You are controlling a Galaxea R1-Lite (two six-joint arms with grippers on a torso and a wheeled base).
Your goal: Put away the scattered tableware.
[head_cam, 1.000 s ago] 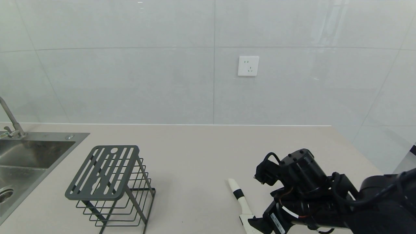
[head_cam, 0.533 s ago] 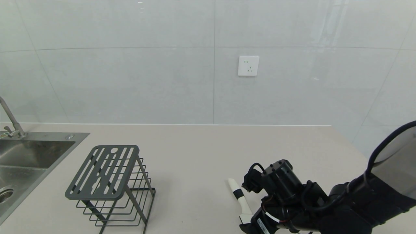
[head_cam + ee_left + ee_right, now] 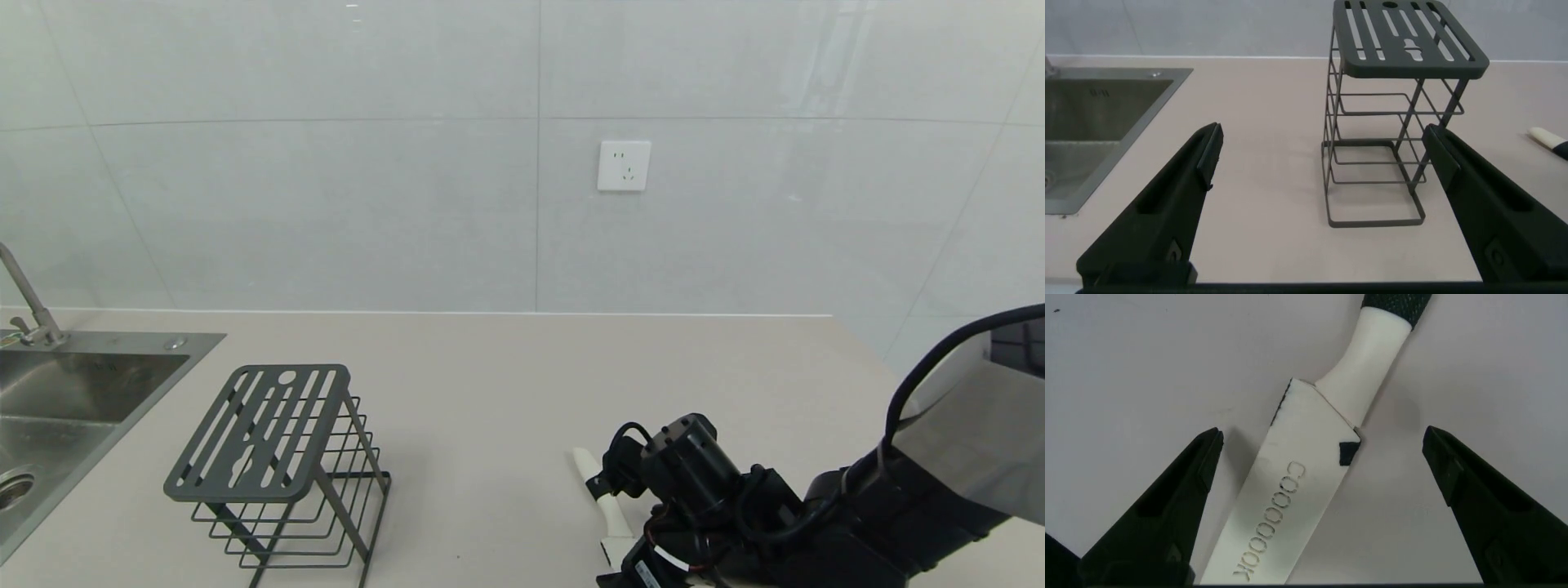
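Where the head view reaches its lower right, the right arm (image 3: 735, 523) bends low over the pale counter (image 3: 490, 384). It covers the blade of a white kitchen knife (image 3: 611, 518). The knife's handle, with a black band, pokes out toward the upper left, just beside the wrist. A dark wire knife rack (image 3: 261, 433) with a slotted top plate stands upright in the lower left, well apart from the knife. At the left edge are a steel sink (image 3: 57, 392) and its faucet (image 3: 28, 302). A white wall socket (image 3: 624, 166) sits on the tiled wall above centre.

In the left wrist view, the left gripper (image 3: 1321, 131) has its two dark fingers spread wide with nothing between them. It hangs above the counter. The rack stands beyond the fingers, and the sink lies off to one side of it. On the rack's other side, the rounded end of the knife handle (image 3: 1545, 137) shows at the frame's edge.

In the right wrist view, the right gripper (image 3: 1320, 434) is also spread wide. One finger stands on each side of the knife, and neither touches it. The knife lies flat on the counter, with the white blade and a black mark at its heel between the fingers, the white neck of the handle and the black band beyond their tips.
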